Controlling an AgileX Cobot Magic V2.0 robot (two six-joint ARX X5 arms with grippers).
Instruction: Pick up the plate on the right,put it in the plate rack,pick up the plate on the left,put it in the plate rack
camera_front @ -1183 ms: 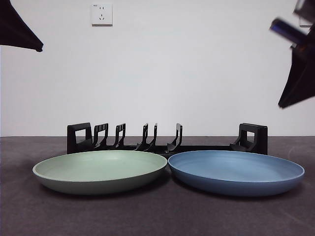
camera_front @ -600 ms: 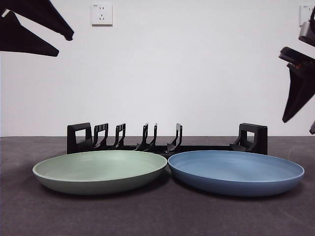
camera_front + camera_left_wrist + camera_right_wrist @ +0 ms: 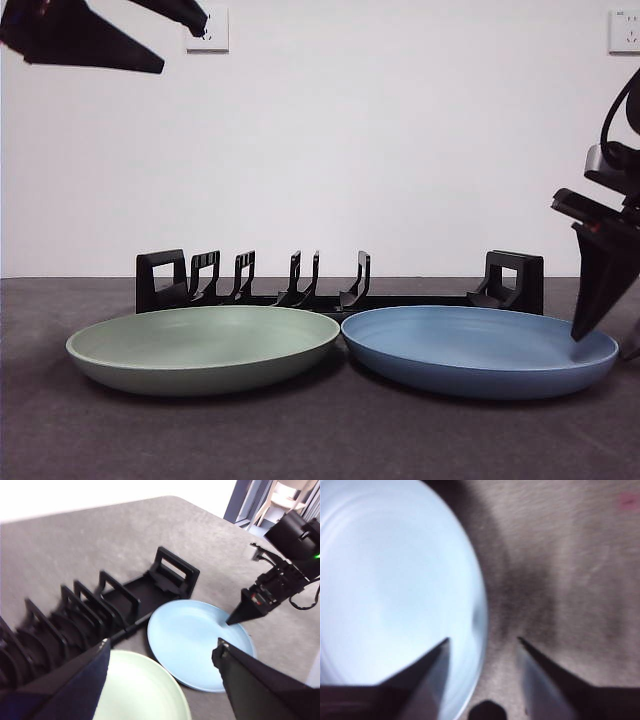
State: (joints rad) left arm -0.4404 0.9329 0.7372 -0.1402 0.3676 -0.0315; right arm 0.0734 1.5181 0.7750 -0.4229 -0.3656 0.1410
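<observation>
Down by the blue plate [image 3: 480, 350], the right tool [image 3: 585, 325] now sits much lower than a moment ago, when it was up near the top corner. Its two black jaws are partly open, one over the plate's outer edge and one over the bare tabletop [image 3: 570, 555] just beside it. They are not holding anything. I cannot tell if a tip touches the plate.

Up high, the left tool [image 3: 165, 35] has slid further in from the side edge since then. Its jaws are wide apart, and empty. It is well above the green plate [image 3: 205, 345].

Both plates lie flat on the grey tabletop, side by side, with their rims almost touching in the middle. The green one is on the left and the blue one on the right in the front view.

Just behind them stands the plate rack [image 3: 340, 285]. It is long, low and black, with upright dividers and blocky ends. No plate is in it. On the white wall behind is a socket [image 3: 207, 30].
</observation>
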